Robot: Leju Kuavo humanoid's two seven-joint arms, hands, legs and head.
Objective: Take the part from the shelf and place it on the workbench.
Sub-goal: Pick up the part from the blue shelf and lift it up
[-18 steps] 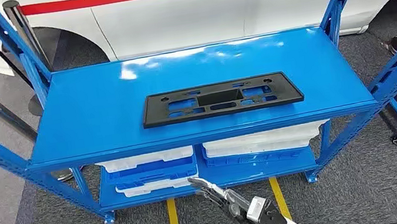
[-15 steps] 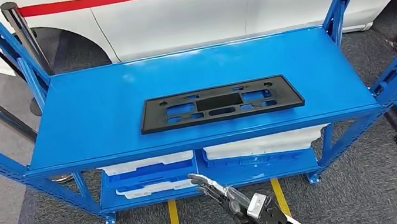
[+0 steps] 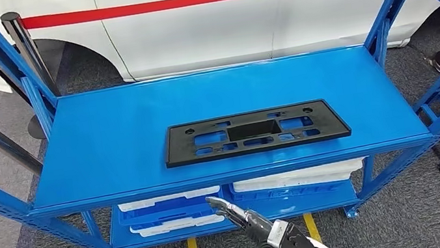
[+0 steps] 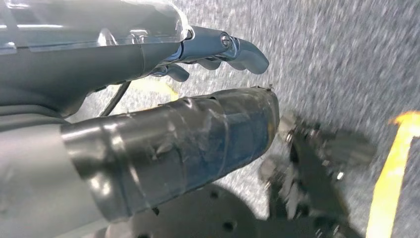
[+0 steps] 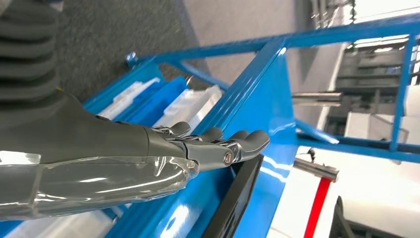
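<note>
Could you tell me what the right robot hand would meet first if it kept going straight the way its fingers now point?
Probably the front edge of the blue shelf: the right robot hand points up toward it from below. The black part lies beyond, on top. Depth is uncertain.

My head view looks forward and steeply down from high on the body onto the blue shelf, at middling range, with the white car behind it. The right wrist camera sits close behind the right hand and faces along the shelf's front edge (that picture is turned on its side); it shares with the head view the shelf top, the black part and the white trays below. The left wrist camera, close behind the left hand, points down at grey carpet and a yellow floor line.
</note>
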